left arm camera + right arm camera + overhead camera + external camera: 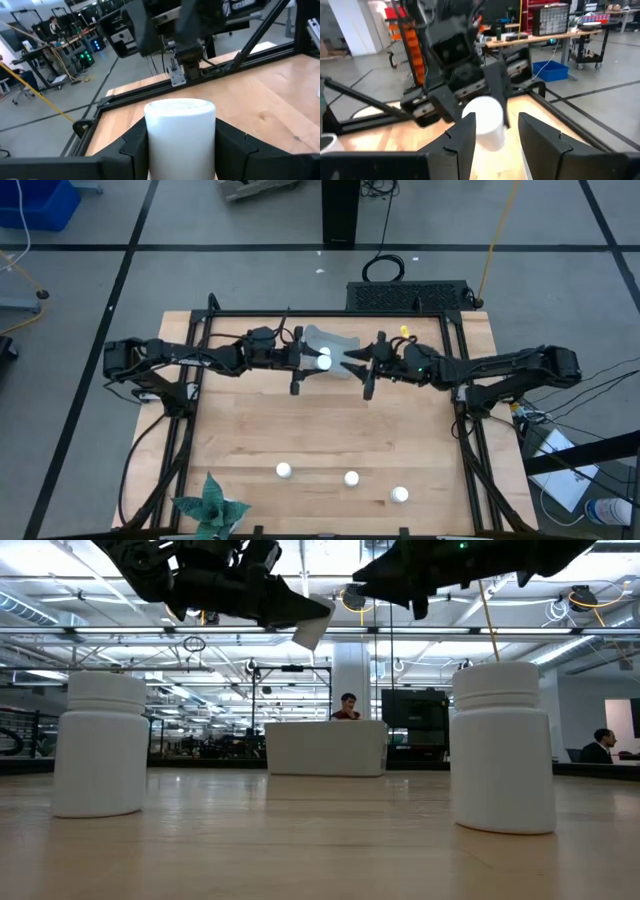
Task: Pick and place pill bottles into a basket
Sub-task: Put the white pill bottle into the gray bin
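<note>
Nearest the table's front edge, three pill bottles stand upright on the bare wood, well apart from the arms: one (284, 470) toward the left, one (351, 478) in the middle, and one (400, 495) farthest right. In the low view two of them loom large, one at the left (99, 745) and one at the right (502, 748); both are plain white with ribbed caps, and no label or writing can be read on either. A green star-shaped paper plant (212, 507) sits at the front left corner of the table (330, 430).

Farther back, both arms reach toward the middle of the table and meet over the basket (332, 348), a pale grey-blue bin near the rear edge. The left gripper (309, 361) pinches a fourth pill bottle (323, 362) between its dark fingers (127, 147), held in the air above the basket; the left wrist view shows the white cylinder (180, 137) clamped upright between the two pads. The right gripper (362, 362) hovers just beside it, facing the left one, fingers (462, 137) set narrowly apart with nothing between them; the held bottle (484, 121) shows just beyond them.

Beyond the table the low view shows a seated person (347, 707) behind the basket, and another person (603, 747) at the far right. No readable writing appears anywhere.
</note>
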Controlling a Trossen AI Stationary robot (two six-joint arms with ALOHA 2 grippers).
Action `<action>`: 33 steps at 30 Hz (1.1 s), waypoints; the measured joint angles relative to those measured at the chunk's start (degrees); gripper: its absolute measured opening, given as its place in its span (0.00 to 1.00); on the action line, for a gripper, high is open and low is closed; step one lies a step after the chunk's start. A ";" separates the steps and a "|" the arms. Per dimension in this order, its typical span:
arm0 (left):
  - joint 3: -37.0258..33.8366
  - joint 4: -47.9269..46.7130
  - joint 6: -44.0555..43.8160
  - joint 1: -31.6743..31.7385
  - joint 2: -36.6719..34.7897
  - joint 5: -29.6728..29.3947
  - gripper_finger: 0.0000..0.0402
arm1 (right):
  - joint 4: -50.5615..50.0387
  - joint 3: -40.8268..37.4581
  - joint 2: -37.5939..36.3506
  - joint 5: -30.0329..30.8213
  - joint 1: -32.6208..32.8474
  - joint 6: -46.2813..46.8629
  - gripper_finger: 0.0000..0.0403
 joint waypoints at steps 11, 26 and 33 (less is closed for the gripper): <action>1.03 -11.00 2.75 0.03 0.00 -6.47 0.41 | 0.28 -0.08 1.66 0.06 0.15 1.37 0.35; 30.82 -62.04 9.62 0.48 1.65 -21.12 0.41 | 0.02 -0.01 1.52 0.29 -0.05 1.39 0.35; 30.34 -60.25 9.36 -1.04 1.62 -19.72 0.41 | 4.95 0.06 3.15 -1.56 -0.09 1.62 0.35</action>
